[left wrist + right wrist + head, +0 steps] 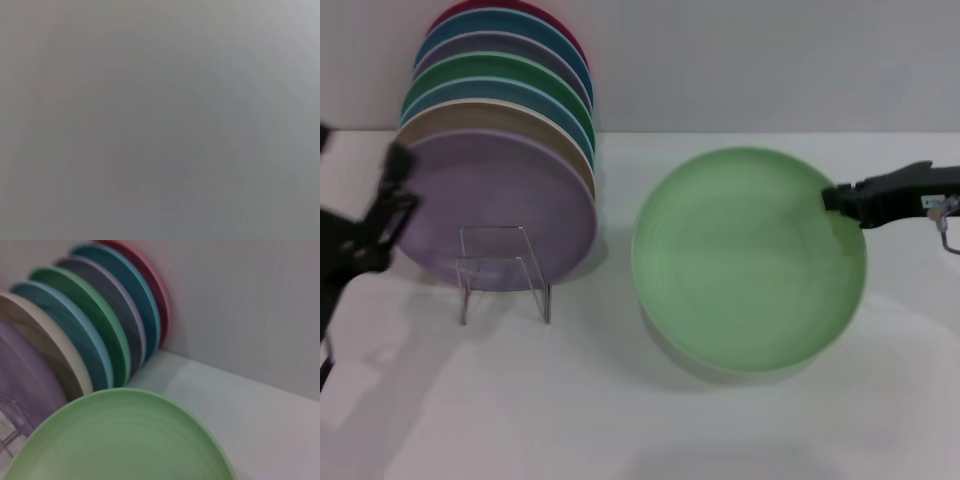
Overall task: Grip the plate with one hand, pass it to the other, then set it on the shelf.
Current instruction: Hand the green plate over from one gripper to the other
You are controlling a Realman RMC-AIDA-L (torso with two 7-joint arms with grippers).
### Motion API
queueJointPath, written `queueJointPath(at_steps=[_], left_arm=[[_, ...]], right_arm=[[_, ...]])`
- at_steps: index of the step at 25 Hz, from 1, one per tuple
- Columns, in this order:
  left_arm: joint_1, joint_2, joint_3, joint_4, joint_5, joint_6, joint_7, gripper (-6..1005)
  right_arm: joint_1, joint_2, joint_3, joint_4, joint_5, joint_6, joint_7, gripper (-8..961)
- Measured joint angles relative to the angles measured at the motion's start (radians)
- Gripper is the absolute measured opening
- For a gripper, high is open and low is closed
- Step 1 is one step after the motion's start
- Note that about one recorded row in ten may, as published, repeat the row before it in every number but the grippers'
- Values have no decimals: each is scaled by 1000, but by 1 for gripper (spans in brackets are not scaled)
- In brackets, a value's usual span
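The pale mint-green plate (745, 260) hangs tilted a little above the white table at centre right, with its shadow under it. My right gripper (835, 198) comes in from the right and is shut on the plate's right rim. The plate fills the lower part of the right wrist view (120, 440). The metal wire shelf (505, 265) holds a row of plates on the table to the left of the plate. My left gripper (360, 148) is at the far left, open and empty, beside the lilac plate. The left wrist view shows only plain grey.
A row of several coloured plates (500, 120) stands upright in the shelf, with the lilac plate (495, 205) in front. The row also shows in the right wrist view (85, 325). Bare white table (620, 420) lies in front.
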State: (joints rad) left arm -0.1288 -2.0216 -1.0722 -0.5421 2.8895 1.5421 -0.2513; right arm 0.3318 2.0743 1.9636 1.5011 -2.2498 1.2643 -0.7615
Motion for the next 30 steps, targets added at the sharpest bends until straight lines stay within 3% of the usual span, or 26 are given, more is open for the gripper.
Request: queueJointPath(at_steps=[2, 3, 4, 7, 8, 9, 10, 12, 13, 14, 15, 16, 17, 18, 21, 22, 23, 24, 27, 28, 29, 30], left_arm=[[1, 54, 52, -116, 2, -125, -36, 812], [2, 115, 103, -256, 2, -271, -65, 811], [2, 115, 103, -256, 2, -271, -65, 811], [9, 198, 141, -461, 1, -501, -73, 809], [17, 257, 151, -609, 2, -681, -94, 809], [17, 257, 151, -609, 2, -681, -94, 808], [17, 272, 152, -644, 3, -721, -103, 808], [14, 338, 162, -790, 3, -890, -134, 807], [0, 386, 174, -909, 3, -1040, -140, 806], [0, 386, 174, -909, 3, -1040, -140, 806], [-15, 413, 178, -1019, 2, -1207, -139, 805], [-15, 413, 178, -1019, 2, -1207, -139, 805], [-25, 423, 178, -1077, 2, -1297, -137, 804], [-50, 432, 182, -1172, 1, -1467, -113, 804], [-67, 422, 184, -1233, 0, -1577, -79, 802], [-74, 411, 182, -1261, -1, -1640, -53, 802], [-81, 372, 167, -1302, -5, -1749, 3, 801], [-81, 372, 167, -1302, -5, -1749, 3, 801], [-84, 294, 127, -1347, -38, -1906, 124, 799], [-88, 235, 85, -1359, -102, -2009, 246, 799], [-88, 235, 85, -1359, -102, -2009, 246, 798], [-91, 188, 47, -1363, -162, -2083, 353, 798]], right_arm=[[-37, 1, 4, 15, 56, -12, -62, 19], [-68, 2, 8, 27, 103, -24, -114, 19], [-68, 2, 8, 27, 103, -24, -114, 19], [-105, 2, 18, 38, 158, -36, -181, 19], [-123, 3, 22, 43, 174, -53, -211, 18], [-123, 3, 22, 43, 174, -53, -211, 18], [-130, 3, 23, 46, 176, -61, -224, 18], [-141, 5, 25, 50, 177, -77, -250, 18], [-146, 6, 25, 52, 177, -96, -266, 18], [-146, 6, 25, 52, 177, -96, -266, 18], [-147, 7, 24, 52, 177, -112, -277, 18], [-147, 7, 24, 52, 177, -112, -277, 18], [-148, 7, 21, 52, 177, -118, -285, 18], [-146, 7, 13, 52, 178, -129, -294, 18], [-142, 7, 2, 52, 178, -133, -299, 19], [-140, 7, -1, 53, 179, -134, -300, 19], [-138, 7, -6, 55, 180, -135, -304, 19], [-138, 7, -6, 55, 180, -135, -304, 19], [-138, 7, -15, 62, 180, -135, -307, 19], [-144, 7, -20, 70, 180, -135, -314, 19], [-144, 7, -20, 70, 180, -135, -314, 19], [-146, 7, -22, 73, 180, -135, -316, 19]])
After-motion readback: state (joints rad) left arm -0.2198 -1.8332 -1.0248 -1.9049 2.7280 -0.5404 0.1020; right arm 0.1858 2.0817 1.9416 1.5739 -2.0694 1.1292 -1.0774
